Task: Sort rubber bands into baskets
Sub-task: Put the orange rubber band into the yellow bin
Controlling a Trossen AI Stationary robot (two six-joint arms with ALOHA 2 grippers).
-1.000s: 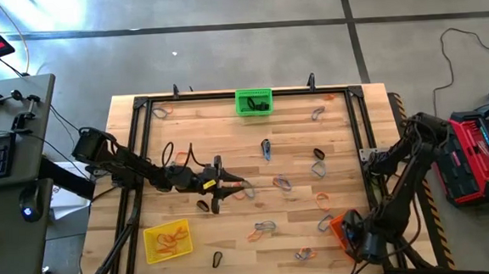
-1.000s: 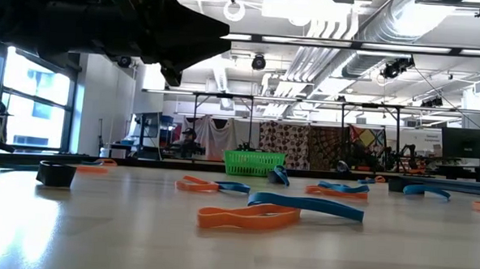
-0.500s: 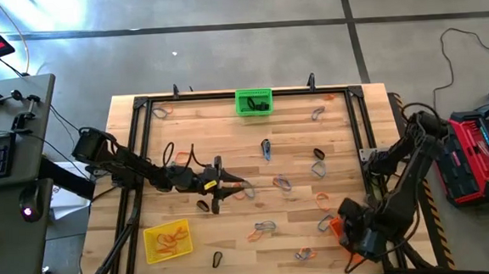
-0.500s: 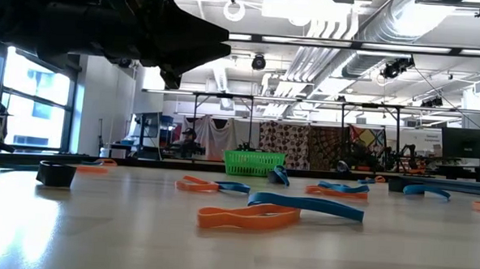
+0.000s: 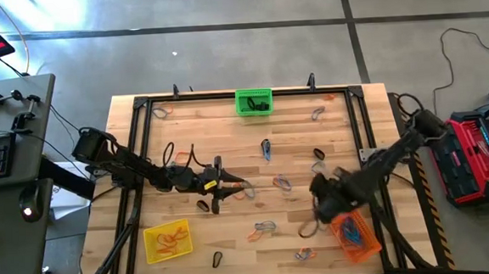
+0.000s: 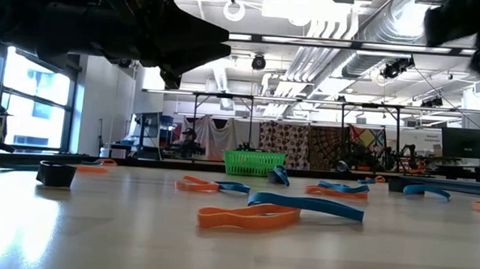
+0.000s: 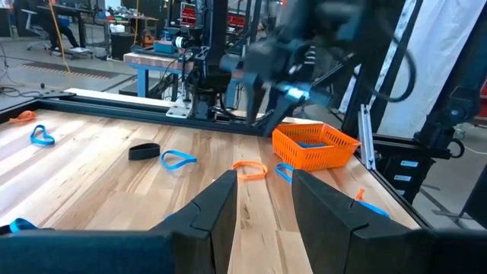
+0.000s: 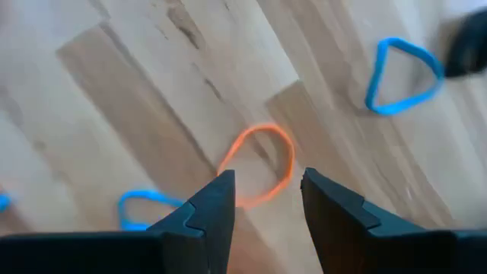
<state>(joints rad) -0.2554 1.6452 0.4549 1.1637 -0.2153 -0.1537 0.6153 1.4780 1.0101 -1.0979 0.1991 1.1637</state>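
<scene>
Right gripper [image 8: 262,199] hangs over the bench [image 5: 227,129] with its jaws a bit apart and empty; an orange rubber band [image 8: 259,164] lies flat right ahead of them, with a blue band [image 8: 402,74] further out. The orange basket [image 5: 353,235] sits just beside that gripper. Left gripper [image 7: 262,202] is mid-bench, jaws also slightly open and holding nothing. The yellow basket [image 5: 167,241] is near it, the green basket [image 5: 253,101] well beyond it.
</scene>
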